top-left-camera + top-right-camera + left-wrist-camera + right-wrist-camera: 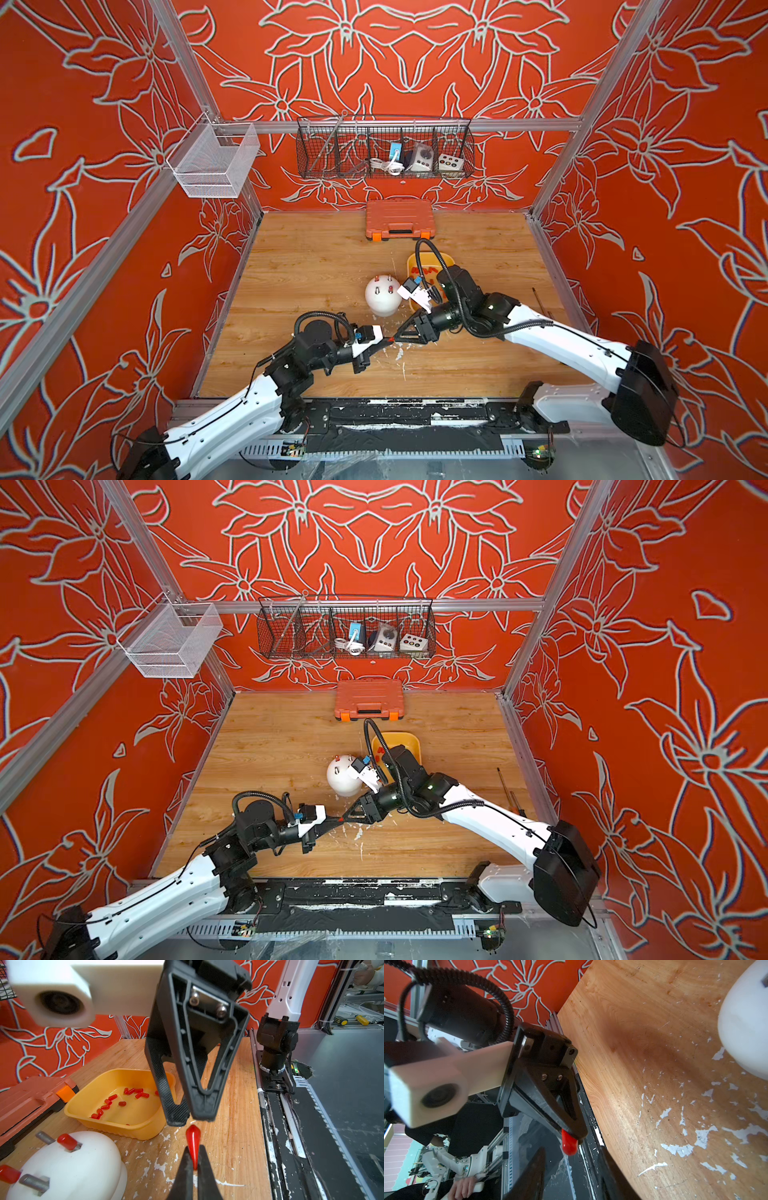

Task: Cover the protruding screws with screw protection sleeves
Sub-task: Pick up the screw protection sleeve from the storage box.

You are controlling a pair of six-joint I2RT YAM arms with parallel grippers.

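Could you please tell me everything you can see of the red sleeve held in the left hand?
The red sleeve is a small glossy tube, seemingly soft plastic, with a rounded closed tip. The left hand is shut on its other end, which narrows between two black fingers. It sticks straight out, above the worn wooden table, its tip pointing at the right hand, whose jaws stand apart and appear not to touch it.

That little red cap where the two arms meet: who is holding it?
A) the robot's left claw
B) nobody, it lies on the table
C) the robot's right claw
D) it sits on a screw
A: in the left wrist view the red cap is pinched in the left gripper, while the right gripper has its jaws apart, not closed on it.
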